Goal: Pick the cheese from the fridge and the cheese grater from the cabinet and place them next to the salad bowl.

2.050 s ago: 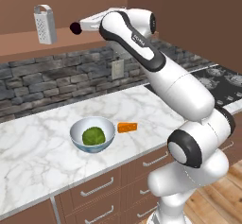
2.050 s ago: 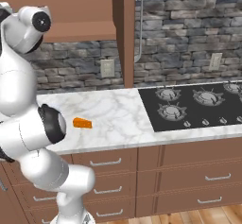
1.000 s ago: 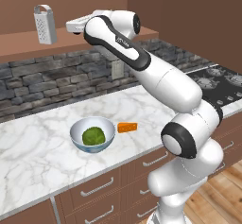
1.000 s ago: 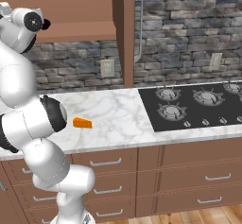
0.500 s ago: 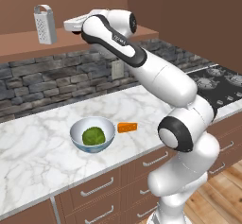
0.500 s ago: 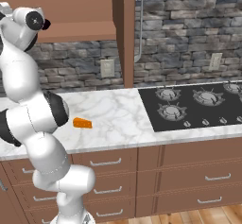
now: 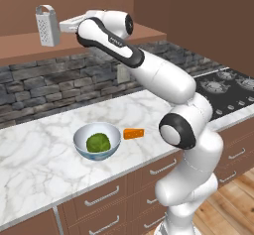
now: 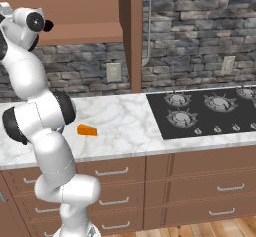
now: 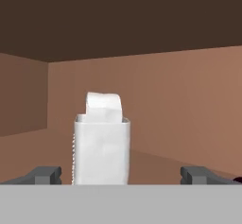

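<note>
1. The cheese grater (image 9: 101, 145) stands upright on the brown shelf ledge of the cabinet (image 9: 184, 109), its pale loop handle on top.
2. The hand (image 9: 125, 175) faces the grater with its two dark finger tips (image 9: 45, 174) spread wide, one low on each side.
3. The grater sits left of centre between the tips, nearer the left one, touching neither.
4. Brown cabinet walls rise behind and to the left; the ceiling above is dark.

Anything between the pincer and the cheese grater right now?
Nothing: in the hand view the cheese grater stands upright ahead of the open pincer, with only bare cabinet shelf between.
</note>
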